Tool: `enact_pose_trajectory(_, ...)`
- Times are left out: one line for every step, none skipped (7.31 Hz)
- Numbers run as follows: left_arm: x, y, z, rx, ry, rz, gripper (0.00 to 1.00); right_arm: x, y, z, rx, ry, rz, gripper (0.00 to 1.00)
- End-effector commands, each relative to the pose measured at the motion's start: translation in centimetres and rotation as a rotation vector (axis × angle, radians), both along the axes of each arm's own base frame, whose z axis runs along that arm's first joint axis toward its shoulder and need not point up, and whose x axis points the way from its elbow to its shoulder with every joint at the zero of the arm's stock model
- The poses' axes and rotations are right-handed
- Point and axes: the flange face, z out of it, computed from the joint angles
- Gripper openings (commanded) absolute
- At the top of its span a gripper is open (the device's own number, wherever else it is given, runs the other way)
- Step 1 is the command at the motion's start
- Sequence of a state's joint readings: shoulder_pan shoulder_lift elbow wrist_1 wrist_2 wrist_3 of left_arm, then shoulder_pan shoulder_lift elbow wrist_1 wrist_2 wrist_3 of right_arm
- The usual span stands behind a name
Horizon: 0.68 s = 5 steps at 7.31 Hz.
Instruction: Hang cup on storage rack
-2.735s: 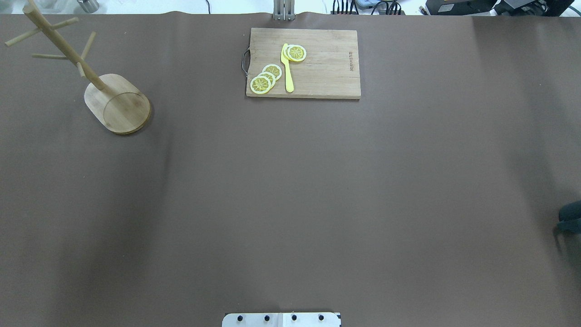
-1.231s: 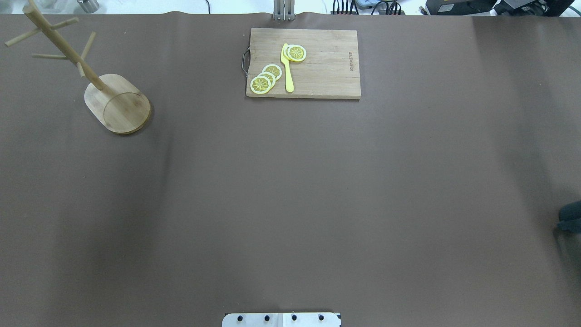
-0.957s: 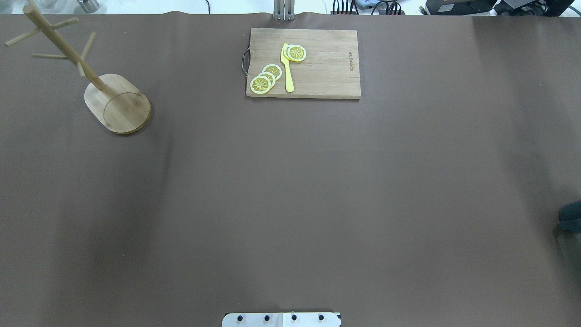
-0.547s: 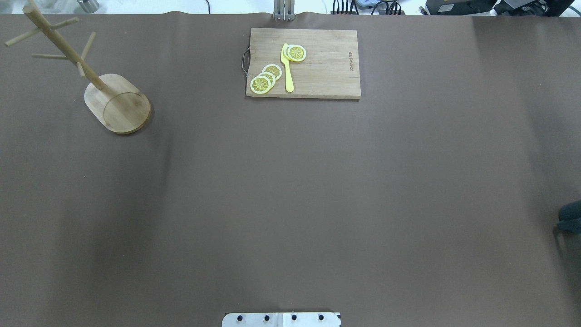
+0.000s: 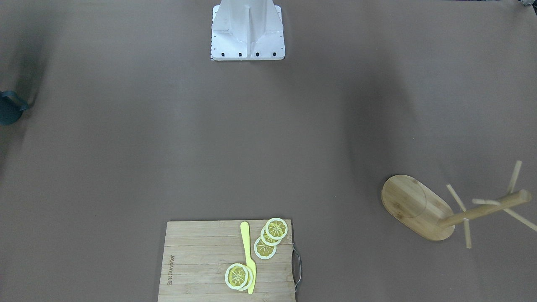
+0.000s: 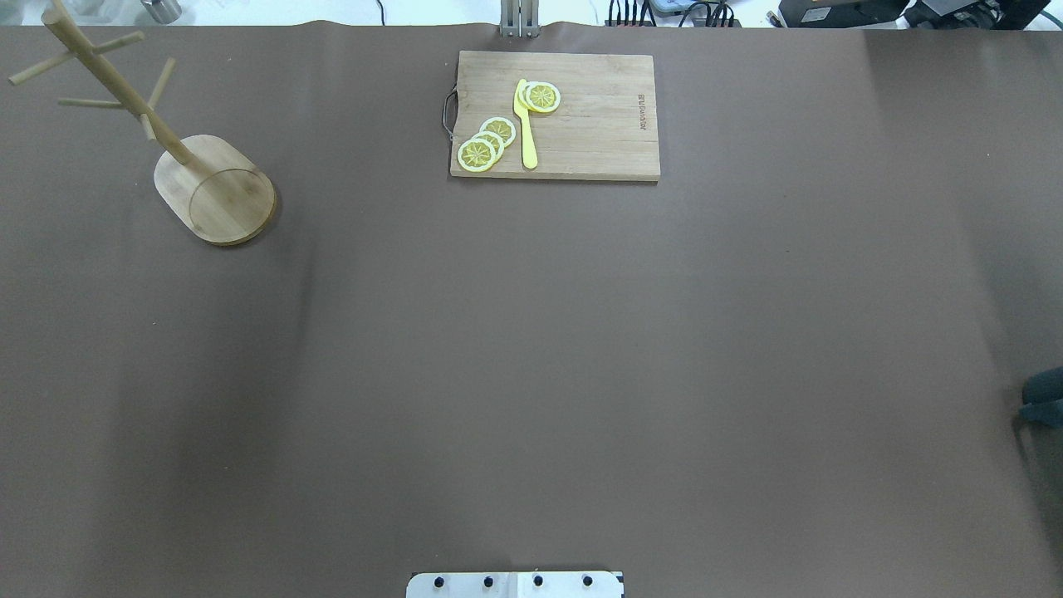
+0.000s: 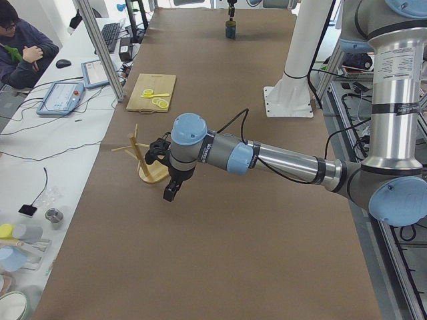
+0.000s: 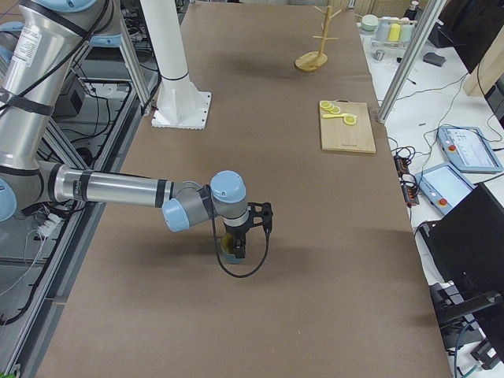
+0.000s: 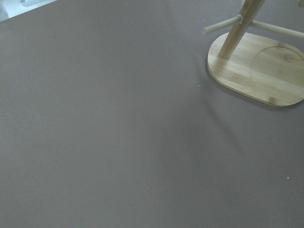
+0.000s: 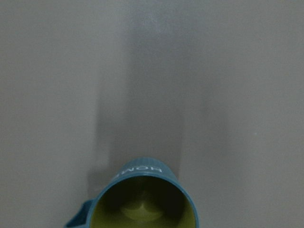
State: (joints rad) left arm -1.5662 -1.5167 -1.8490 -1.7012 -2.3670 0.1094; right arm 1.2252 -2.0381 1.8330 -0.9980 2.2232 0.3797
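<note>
The cup (image 10: 147,202) is dark teal with a yellowish-olive inside. It stands upright on the table, its handle at the lower left of the right wrist view. It also shows at the edge of the front view (image 5: 8,110) and of the overhead view (image 6: 1045,397). My right gripper (image 8: 234,250) hangs right over the cup (image 8: 227,244); I cannot tell whether it is open or shut. The bamboo storage rack (image 6: 216,189) stands far off, and also shows in the left wrist view (image 9: 259,71). My left gripper (image 7: 171,193) hovers beside the rack (image 7: 148,172); I cannot tell its state.
A wooden cutting board (image 6: 555,115) with lemon slices (image 6: 486,143) and a yellow knife (image 6: 526,124) lies at the table's far middle. The robot's white base (image 5: 247,31) stands at the near edge. A person (image 7: 20,47) sits beyond the table.
Cup, rack and cutting board hold their places in the overhead view. Only the faint shadows at the right side have shifted a little.
</note>
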Motion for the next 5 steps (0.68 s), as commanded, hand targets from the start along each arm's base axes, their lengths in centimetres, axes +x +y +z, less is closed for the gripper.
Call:
enact_pose_trajectory(0.0, 0.0, -0.1, 0.003, 0.000, 0.000, 0.99, -0.1, 0.8, 2.6, -0.005, 0.015, -0.008, 0.65)
enact_pose_trajectory(0.0, 0.0, -0.1, 0.003, 0.000, 0.000, 0.99, -0.1, 0.9, 3.8, 0.008, 0.008, -0.006, 0.49)
enact_pose_trajectory(0.0, 0.0, -0.1, 0.001, 0.000, 0.000, 0.99, -0.2, 0.6, 3.9, 0.011, 0.007, -0.008, 0.41)
enact_pose_trajectory(0.0, 0.0, -0.1, 0.001, 0.000, 0.000, 0.99, -0.2, 0.7, 3.9, 0.010, 0.004, -0.009, 0.27)
enact_pose_trajectory(0.0, 0.0, -0.1, 0.001, 0.000, 0.000, 0.99, -0.2, 0.7, 3.8, 0.011, 0.003, -0.011, 0.04)
